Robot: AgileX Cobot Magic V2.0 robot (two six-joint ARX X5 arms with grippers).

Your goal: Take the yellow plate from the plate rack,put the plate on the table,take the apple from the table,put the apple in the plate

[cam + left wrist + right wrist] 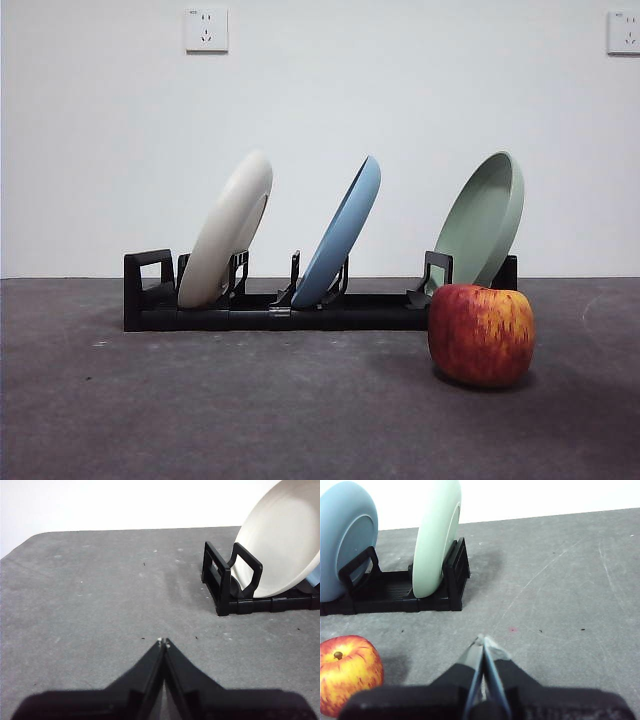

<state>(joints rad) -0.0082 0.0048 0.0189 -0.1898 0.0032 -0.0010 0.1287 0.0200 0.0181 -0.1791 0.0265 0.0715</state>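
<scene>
The yellow plate (228, 232), pale cream, leans in the left slot of the black plate rack (300, 312). It also shows in the left wrist view (285, 545), held by the rack's end loop (227, 577). The red and yellow apple (481, 334) sits on the dark grey table (200, 410) in front of the rack's right end, and shows in the right wrist view (347, 672). My left gripper (163, 642) is shut and empty, low over the table, apart from the rack's left end. My right gripper (483, 640) is shut and empty, beside the apple.
A blue plate (342, 235) stands in the middle slot and a sage-green plate (482, 220) in the right slot; both show in the right wrist view, blue (342, 540) and green (437, 537). A white wall with two sockets stands behind the table.
</scene>
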